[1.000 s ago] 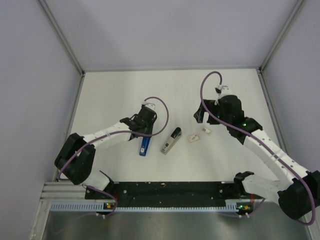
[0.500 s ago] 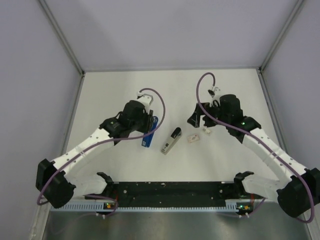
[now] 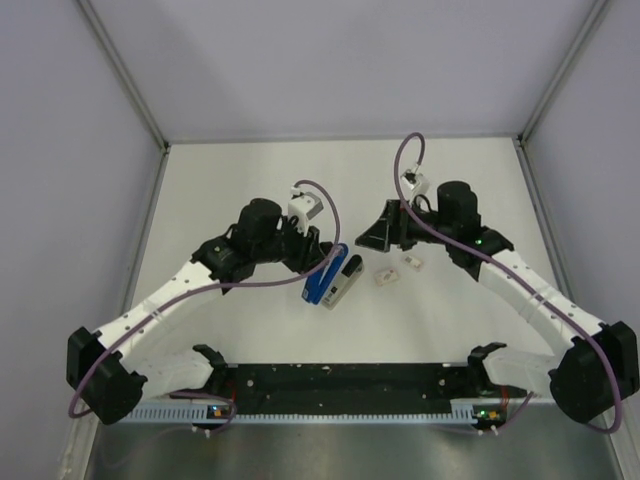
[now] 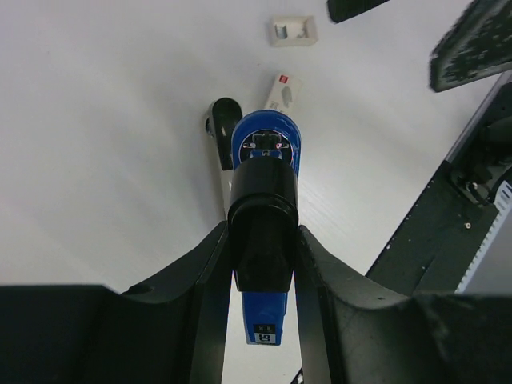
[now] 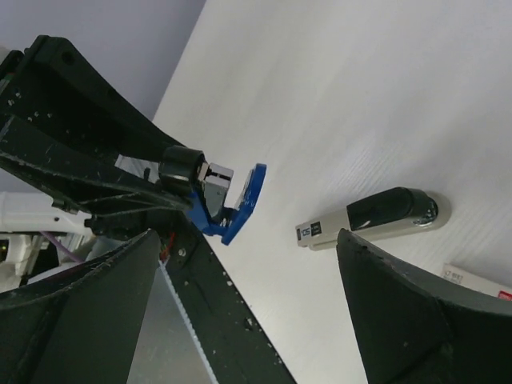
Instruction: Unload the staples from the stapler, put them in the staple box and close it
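Blue stapler [image 3: 323, 285] in L gripper [image 3: 313, 266]

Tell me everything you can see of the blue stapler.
The blue stapler looks like glossy blue plastic with a black top piece and a small white label at one end. The left gripper is shut on it, its fingers pressing either side of the black piece. It appears held off the table, tilted, close by the grey stapler. The right wrist view shows silvery metal between black and blue, as if hinged open. No staples visible.
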Action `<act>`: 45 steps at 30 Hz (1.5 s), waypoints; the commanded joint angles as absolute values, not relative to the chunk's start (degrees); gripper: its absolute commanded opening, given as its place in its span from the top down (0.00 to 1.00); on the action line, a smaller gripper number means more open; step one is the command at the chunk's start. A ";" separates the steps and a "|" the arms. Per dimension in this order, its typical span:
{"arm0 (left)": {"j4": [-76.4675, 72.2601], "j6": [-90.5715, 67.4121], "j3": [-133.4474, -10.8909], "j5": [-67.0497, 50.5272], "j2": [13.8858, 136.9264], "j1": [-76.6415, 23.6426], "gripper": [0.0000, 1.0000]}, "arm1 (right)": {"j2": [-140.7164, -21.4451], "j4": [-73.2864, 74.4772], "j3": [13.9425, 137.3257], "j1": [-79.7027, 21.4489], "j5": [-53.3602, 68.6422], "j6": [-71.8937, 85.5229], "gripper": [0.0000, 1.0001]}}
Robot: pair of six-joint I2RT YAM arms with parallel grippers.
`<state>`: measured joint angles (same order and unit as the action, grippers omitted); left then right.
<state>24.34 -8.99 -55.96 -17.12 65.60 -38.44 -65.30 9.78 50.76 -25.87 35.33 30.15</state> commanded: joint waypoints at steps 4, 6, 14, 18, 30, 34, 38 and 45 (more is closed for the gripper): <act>11.52 -7.30 -54.67 -27.33 60.82 -39.11 1.00 | -67.59 1.15 50.98 -26.37 43.06 35.94 0.17; 10.64 -7.12 -54.32 -27.16 60.30 -39.20 1.00 | -68.20 0.79 50.80 -26.37 43.85 36.56 0.20; 7.21 -7.38 -53.97 -27.07 59.94 -39.81 1.00 | -69.52 -1.05 49.22 -26.46 45.96 38.58 0.30; 6.77 -6.86 -54.32 -26.37 60.29 -40.52 1.00 | -69.17 -0.97 48.52 -26.63 46.06 38.59 0.35; 5.98 -6.33 -54.05 -23.73 59.15 -41.75 1.00 | -69.61 -0.09 47.82 -27.07 45.71 37.88 0.52; 5.01 -6.59 -53.88 -22.77 57.48 -41.75 1.00 | -69.17 2.20 46.50 -27.07 45.00 37.09 0.54; 3.34 -7.29 -53.79 -23.20 56.16 -41.75 1.00 | -68.73 3.07 45.62 -27.07 43.95 36.48 0.56; 0.97 -9.14 -53.61 -23.56 54.41 -41.75 1.00 | -68.55 4.31 44.39 -27.42 41.14 35.51 0.59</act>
<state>12.01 -7.22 -52.99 -22.39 57.80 -41.41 -69.52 3.92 45.28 -26.52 43.97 37.54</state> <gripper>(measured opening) 0.386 0.416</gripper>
